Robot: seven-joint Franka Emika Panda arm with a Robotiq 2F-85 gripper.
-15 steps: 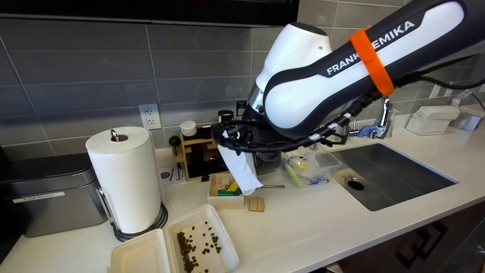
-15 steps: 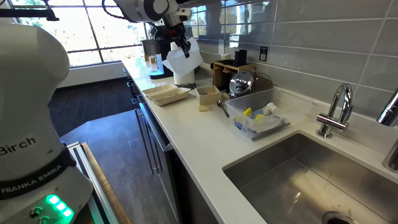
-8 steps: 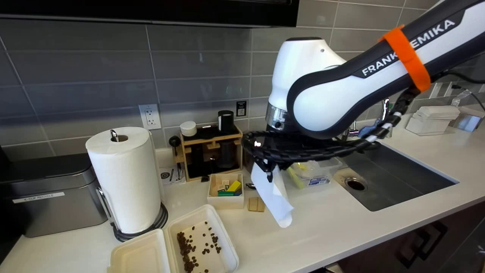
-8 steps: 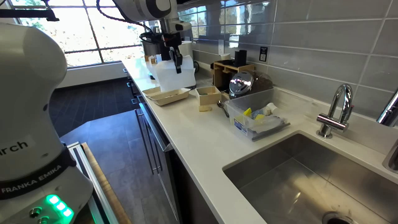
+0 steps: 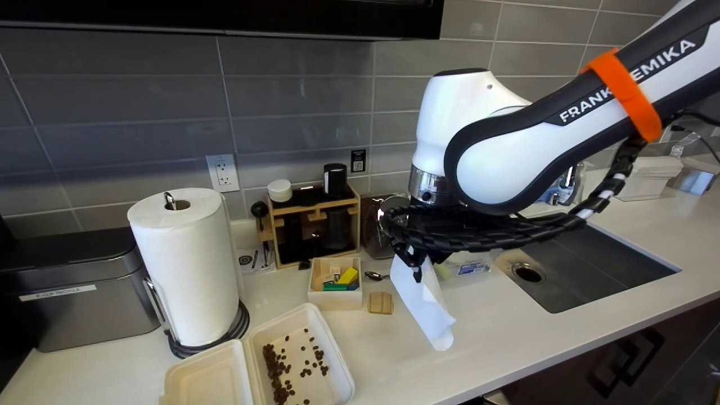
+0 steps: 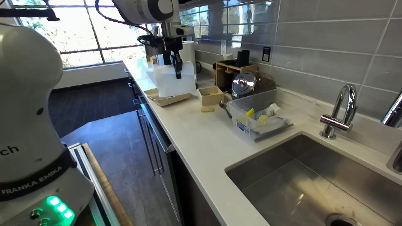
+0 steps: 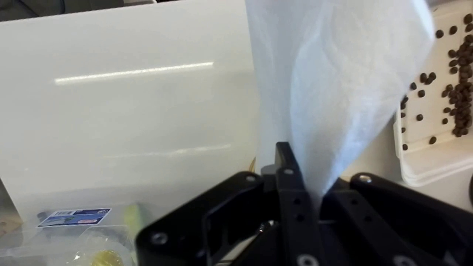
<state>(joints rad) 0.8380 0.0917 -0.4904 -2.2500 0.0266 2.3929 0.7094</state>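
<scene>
A thin white paper sheet (image 5: 423, 308) hangs over the tabletop (image 5: 484, 337) with the gripper (image 5: 417, 270) clamped on its upper part; in an exterior view the free end drops toward 5 o'clock, and whether it touches down I cannot tell.

The main risk, I judge, is that limp end: it could snag and tear, or work loose, since the grip takes in only a narrow, gathered strip. Swung toward 8 o'clock, it could brush the open clamshell tray (image 5: 340, 360) and scatter the dark beans (image 5: 273, 363) in it. A low pass might also nudge the wooden piece (image 5: 380, 303) or the spoon (image 5: 373, 275), both near, between 7 and 9 o'clock. The sheet covers part of the wrist view, so a bump on that side could go unnoticed.

The beans bank along one side of the tray, with strays across its base. At 9 o'clock a small pale box (image 5: 336, 302) holds a green block (image 5: 336, 287) and a yellow block (image 5: 349, 275), among others. At 3 o'clock, partly behind the gripper, sits a clear tub (image 5: 475, 269); in an exterior view it contains yellow pieces (image 6: 250, 112) and clear plastic (image 6: 274, 124).
</scene>
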